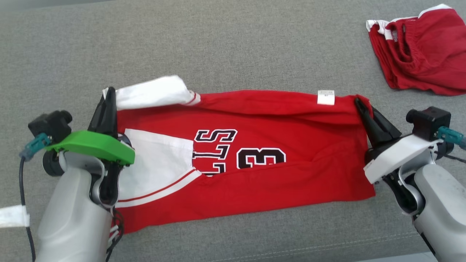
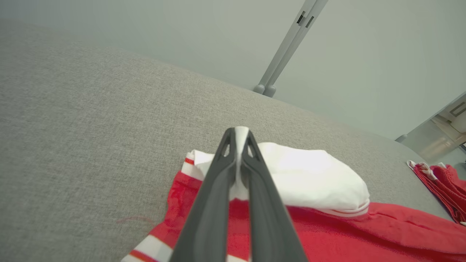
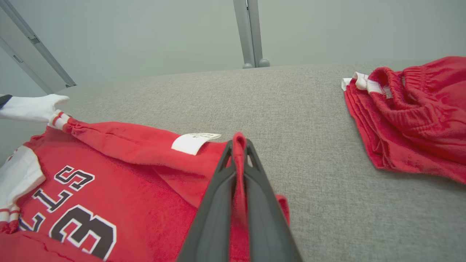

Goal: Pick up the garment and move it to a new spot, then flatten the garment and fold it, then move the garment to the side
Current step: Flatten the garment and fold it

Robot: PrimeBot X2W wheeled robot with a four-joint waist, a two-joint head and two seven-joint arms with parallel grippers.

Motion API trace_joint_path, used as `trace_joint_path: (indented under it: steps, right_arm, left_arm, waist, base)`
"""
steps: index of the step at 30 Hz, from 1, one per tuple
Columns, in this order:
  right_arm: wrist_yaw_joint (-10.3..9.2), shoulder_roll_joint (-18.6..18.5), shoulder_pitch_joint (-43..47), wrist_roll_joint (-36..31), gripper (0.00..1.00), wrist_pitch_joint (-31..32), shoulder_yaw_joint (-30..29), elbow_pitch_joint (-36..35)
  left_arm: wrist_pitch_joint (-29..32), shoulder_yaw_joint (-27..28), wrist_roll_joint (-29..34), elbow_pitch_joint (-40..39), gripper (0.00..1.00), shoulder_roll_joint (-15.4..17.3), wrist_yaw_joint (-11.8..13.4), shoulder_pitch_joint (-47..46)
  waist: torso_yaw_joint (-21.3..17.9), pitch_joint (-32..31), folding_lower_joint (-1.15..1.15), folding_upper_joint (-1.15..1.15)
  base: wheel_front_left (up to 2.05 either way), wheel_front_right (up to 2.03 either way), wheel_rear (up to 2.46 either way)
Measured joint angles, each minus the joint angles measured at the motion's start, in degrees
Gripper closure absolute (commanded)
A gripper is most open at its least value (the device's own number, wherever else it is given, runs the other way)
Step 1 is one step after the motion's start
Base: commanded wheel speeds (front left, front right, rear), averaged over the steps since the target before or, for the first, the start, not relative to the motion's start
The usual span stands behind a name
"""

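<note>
Head view: the grey fabric surface (image 1: 233,47) is spanned by the red jersey (image 1: 276,182), whose long axis runs left to right, from one hand to the other (red shorts (image 1: 422,54) lie well apart, far right). White cloth at its far left corner is pinched by the left hand (image 1: 109,94), the far right red corner, beside the white label (image 1: 326,97), by the right hand (image 1: 358,103); a fold toward the robot is judged likely
</note>
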Motion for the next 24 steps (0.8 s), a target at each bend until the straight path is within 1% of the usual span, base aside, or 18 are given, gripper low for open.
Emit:
trace_joint_path:
  steps: [4, 6, 9, 14, 18, 21, 24]
  right_arm:
    - [-0.07, -0.75, 3.62, -2.13, 1.00, -0.53, 0.35, -0.62]
    - [-0.58, -1.56, 6.08, -3.22, 1.00, -1.02, 0.29, -0.92]
    - [-1.04, -1.51, 7.96, -3.86, 1.00, -1.05, 0.16, -1.42]
    - [-1.01, -1.82, 9.50, -6.86, 1.00, -1.21, 1.10, -1.93]
    - [-1.00, -3.42, 10.35, -11.17, 1.00, -1.22, 1.45, -4.34]
    - [-1.00, -3.75, 10.35, -14.50, 1.00, -1.29, 1.24, -7.35]
    - [-1.00, -4.39, 10.66, -17.29, 0.99, -1.30, 1.54, -8.64]
  left_arm:
    - [-0.01, 0.74, -0.60, -3.13, 1.00, 0.02, 0.00, 5.69]
    - [-0.25, 1.14, -0.91, -5.24, 1.00, -0.01, 0.01, 9.45]
    - [-0.26, 1.54, -1.47, -7.53, 1.00, -0.09, 0.07, 12.54]
    - [-0.30, 1.81, -2.49, -10.51, 1.00, -0.12, 0.14, 16.74]
    - [-0.30, 1.80, -2.92, -12.92, 1.00, -0.15, 0.96, 20.31]
    - [-0.30, 1.94, -3.16, -14.55, 1.00, -0.15, 1.63, 22.55]
    - [0.00, 1.96, -3.48, -15.35, 1.00, -0.16, 1.94, 24.63]
  waist:
    - [0.61, -1.39, 0.00, 0.00]
    - [1.11, -2.00, 0.00, 0.00]
    - [1.51, -2.48, 0.00, 0.00]
    - [1.63, -3.15, 0.00, 0.00]
    - [1.70, -3.63, 0.00, 0.00]
    - [1.77, -3.84, 0.00, 0.00]
    - [1.70, -3.84, 0.00, 0.00]
  base:
    - [0.00, 0.00, 0.00]
    - [0.00, 0.00, 0.00]
    - [0.00, 0.00, 0.00]
    - [0.00, 0.00, 0.00]
    - [0.00, 0.00, 0.00]
    - [0.00, 0.00, 0.00]
    - [0.00, 0.00, 0.00]
